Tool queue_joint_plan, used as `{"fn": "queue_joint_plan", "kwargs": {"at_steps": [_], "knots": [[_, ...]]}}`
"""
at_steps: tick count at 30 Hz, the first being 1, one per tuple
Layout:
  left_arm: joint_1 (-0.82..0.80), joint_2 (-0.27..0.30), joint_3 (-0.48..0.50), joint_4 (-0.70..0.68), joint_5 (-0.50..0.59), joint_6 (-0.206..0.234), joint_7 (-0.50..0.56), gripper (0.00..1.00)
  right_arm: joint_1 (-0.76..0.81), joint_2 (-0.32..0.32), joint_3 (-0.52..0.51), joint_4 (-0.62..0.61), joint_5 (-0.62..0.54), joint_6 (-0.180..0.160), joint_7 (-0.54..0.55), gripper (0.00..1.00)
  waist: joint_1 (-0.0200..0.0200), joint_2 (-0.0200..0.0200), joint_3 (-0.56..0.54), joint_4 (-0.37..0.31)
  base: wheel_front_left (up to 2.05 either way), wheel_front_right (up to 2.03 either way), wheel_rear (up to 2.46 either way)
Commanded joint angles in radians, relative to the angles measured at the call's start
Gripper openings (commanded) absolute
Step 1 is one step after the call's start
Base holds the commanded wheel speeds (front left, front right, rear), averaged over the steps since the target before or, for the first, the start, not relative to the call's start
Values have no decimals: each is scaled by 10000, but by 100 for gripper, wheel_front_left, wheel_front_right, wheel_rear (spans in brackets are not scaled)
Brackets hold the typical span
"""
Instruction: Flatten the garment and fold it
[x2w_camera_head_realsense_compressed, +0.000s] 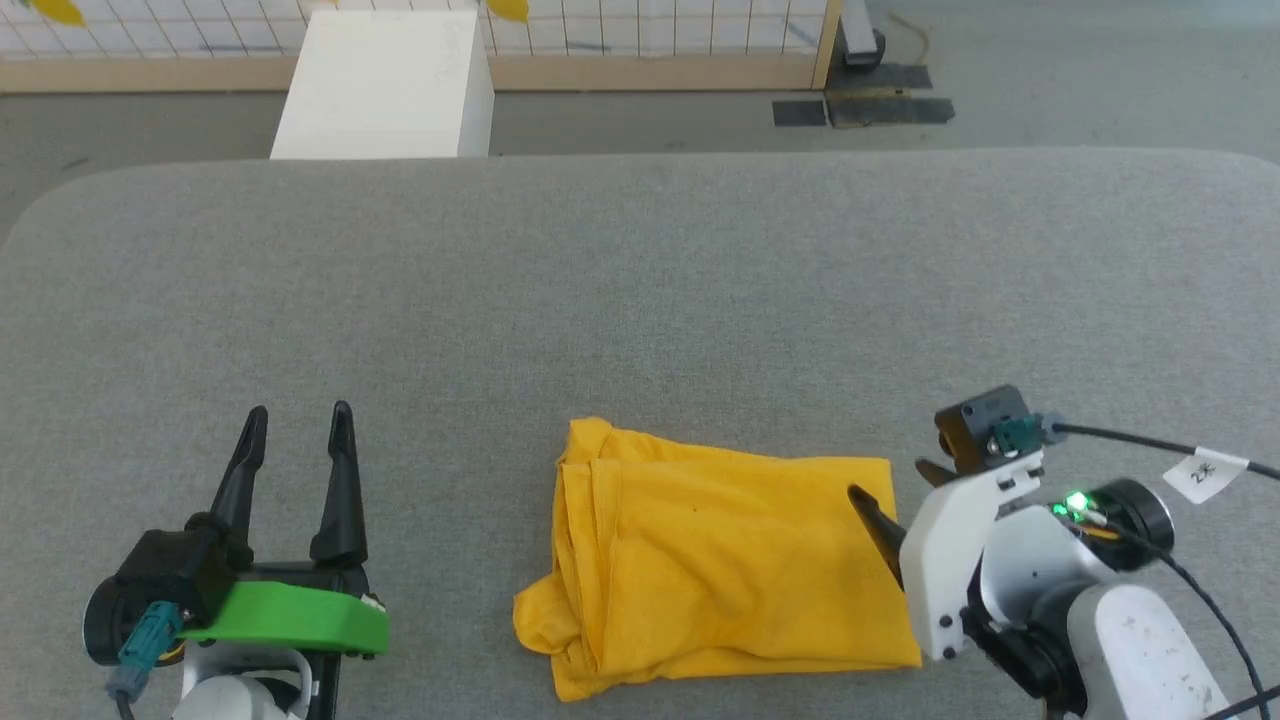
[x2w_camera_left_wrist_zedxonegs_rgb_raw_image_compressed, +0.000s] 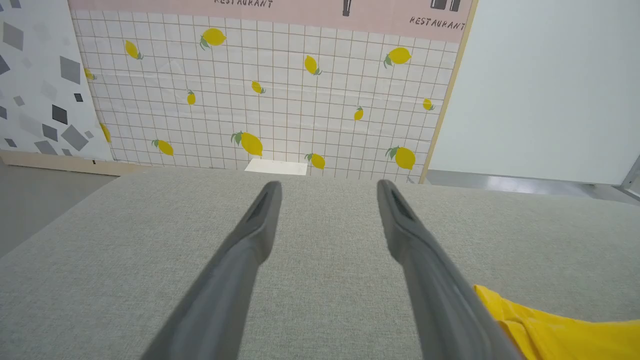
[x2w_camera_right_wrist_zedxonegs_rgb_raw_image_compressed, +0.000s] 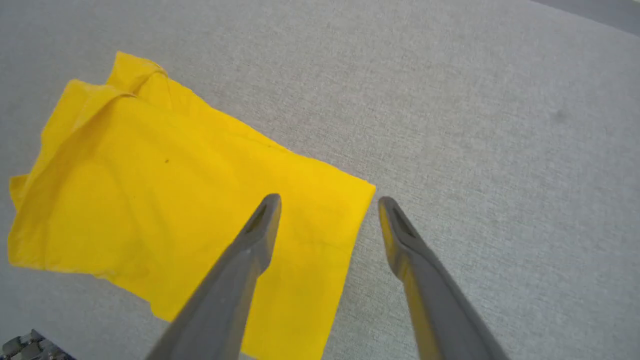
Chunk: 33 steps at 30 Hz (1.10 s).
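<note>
The garment (x2w_camera_head_realsense_compressed: 715, 565) is a bright yellow cloth lying folded into a rough rectangle on the grey table, near its front edge; no print shows. In the right wrist view the garment (x2w_camera_right_wrist_zedxonegs_rgb_raw_image_compressed: 190, 200) spreads under and left of my fingers. My right gripper (x2w_camera_head_realsense_compressed: 893, 485) hovers open over the garment's right edge, one finger above the cloth, the other above bare table; the right gripper (x2w_camera_right_wrist_zedxonegs_rgb_raw_image_compressed: 327, 200) holds nothing. My left gripper (x2w_camera_head_realsense_compressed: 300, 415) stands open at the lower left, well clear of the cloth. From the left gripper (x2w_camera_left_wrist_zedxonegs_rgb_raw_image_compressed: 327, 187), a corner of the garment (x2w_camera_left_wrist_zedxonegs_rgb_raw_image_compressed: 560, 330) shows at the lower right.
The grey fabric-covered table (x2w_camera_head_realsense_compressed: 640, 300) stretches wide around the garment. A white box (x2w_camera_head_realsense_compressed: 385, 85) stands on the floor beyond the far edge, before a lemon-patterned tiled wall (x2w_camera_left_wrist_zedxonegs_rgb_raw_image_compressed: 275, 90). Black cables (x2w_camera_head_realsense_compressed: 1150, 435) trail from the right wrist.
</note>
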Motion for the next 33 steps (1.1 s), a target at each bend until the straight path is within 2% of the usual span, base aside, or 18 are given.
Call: {"fn": "queue_joint_plan", "kwargs": {"at_steps": [1,6,18,19,20,24,29,33], "knots": [[-29,-18,-6,-20,45,-15,-38,100,147,106,-80,44,-174,-15,114,100,0,0,202,99,0,0,0],[-85,-33,-32,57,30,-48,-38,100,492,308,-315,587,-472,-15,520,100,0,0,392,287,0,0,0],[-303,-43,-219,241,-100,-121,-38,100,546,609,-490,2232,-785,-15,556,100,0,0,579,720,0,0,0],[-317,-44,-227,256,-106,-125,-38,100,535,619,-497,2322,-743,-15,602,42,0,0,573,752,0,0,0],[-328,-45,-234,270,-111,-128,-38,100,521,624,-489,2365,-694,-15,616,2,0,0,560,777,0,0,0],[-352,-34,-286,352,-140,-139,-38,100,335,403,-201,2258,-442,-15,574,0,0,0,461,865,0,0,0],[-467,1,-520,419,-203,-154,-38,100,-321,-1024,1364,1131,567,-15,667,0,0,0,357,860,0,0,0],[-531,8,-554,373,-223,-158,-38,100,-804,-2510,2266,369,1213,-15,1210,0,0,0,446,246,0,0,0]]}}
